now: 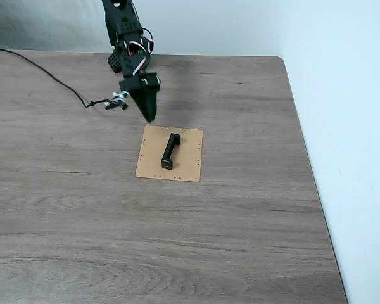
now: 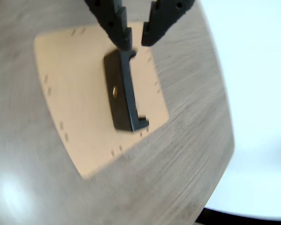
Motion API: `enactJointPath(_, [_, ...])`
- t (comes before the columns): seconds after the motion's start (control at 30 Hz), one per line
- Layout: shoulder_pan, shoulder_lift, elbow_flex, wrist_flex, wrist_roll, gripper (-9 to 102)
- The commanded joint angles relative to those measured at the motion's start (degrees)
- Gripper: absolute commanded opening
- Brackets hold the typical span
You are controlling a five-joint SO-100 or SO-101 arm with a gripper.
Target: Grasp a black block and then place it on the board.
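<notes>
The wood-grain tabletop (image 1: 177, 253) stretches bare in the foreground of the fixed view, and beyond it the board (image 1: 187, 166) lies flat near the middle. The black block (image 1: 169, 152) rests on the board, lengthwise toward the arm, its raised ends pointing sideways. The gripper (image 1: 149, 116) hangs just past the board's far left corner, tips pointing down, clear of the block. In the wrist view the gripper (image 2: 136, 41) comes in from the top edge with its jaws parted by a narrow gap, holding nothing; the block (image 2: 123, 91) lies on the board (image 2: 75, 117) just below the fingertips (image 2: 123, 40), its near end in line with that gap. A black cable (image 1: 44, 71) trails across the table's far left.
</notes>
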Motion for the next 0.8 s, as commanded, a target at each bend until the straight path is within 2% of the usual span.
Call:
enactJointPath(0.0, [0.6,10.2,6.1,2.9,9.2,0])
enactJointPath(0.13, [1.8,22.0,14.0,9.3,15.9,0])
enactJointPath(0.23, [4.1,31.7,21.7,10.0,23.0,0])
enactJointPath(0.47, [7.5,56.6,42.2,13.2,22.1,0])
enactJointPath(0.53, [8.6,63.4,46.8,16.3,23.6,0])
enactJointPath(0.77, [9.4,74.1,49.7,27.4,31.9,0])
